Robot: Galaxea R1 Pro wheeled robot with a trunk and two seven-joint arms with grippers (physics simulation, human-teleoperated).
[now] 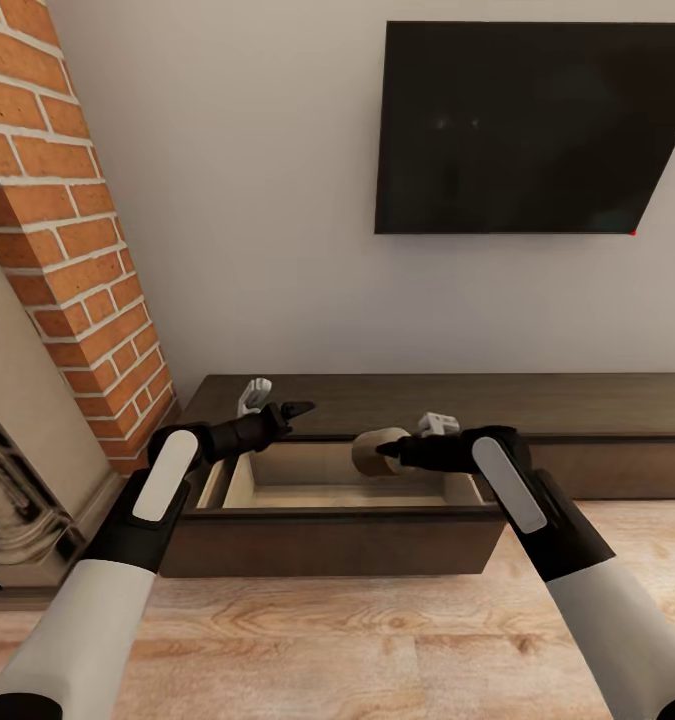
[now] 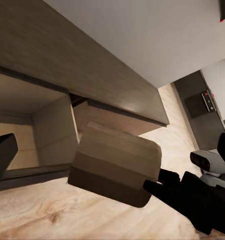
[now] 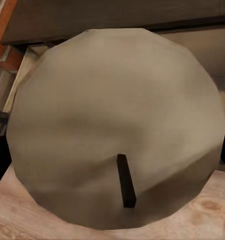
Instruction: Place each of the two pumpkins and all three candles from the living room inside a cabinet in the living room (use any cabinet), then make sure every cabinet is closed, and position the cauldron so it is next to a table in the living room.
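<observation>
The right gripper [image 1: 385,452] has its jaws clamped on one beige candle [image 1: 375,452], held tipped on its side above the open drawer [image 1: 327,490] of the dark-brown cabinet [image 1: 577,405]. Seen from the right wrist, the candle's flat top and single dark wick [image 3: 126,181] face the camera. The left gripper [image 1: 299,409] hovers over the drawer's back left corner, jaws apart and holding nothing. One television [image 1: 527,128] hangs above; brick chimney [image 1: 67,230] at left.

Matt, seemingly waxy candle [image 3: 112,125]; dark wood-grain cabinet [image 1: 377,540].
</observation>
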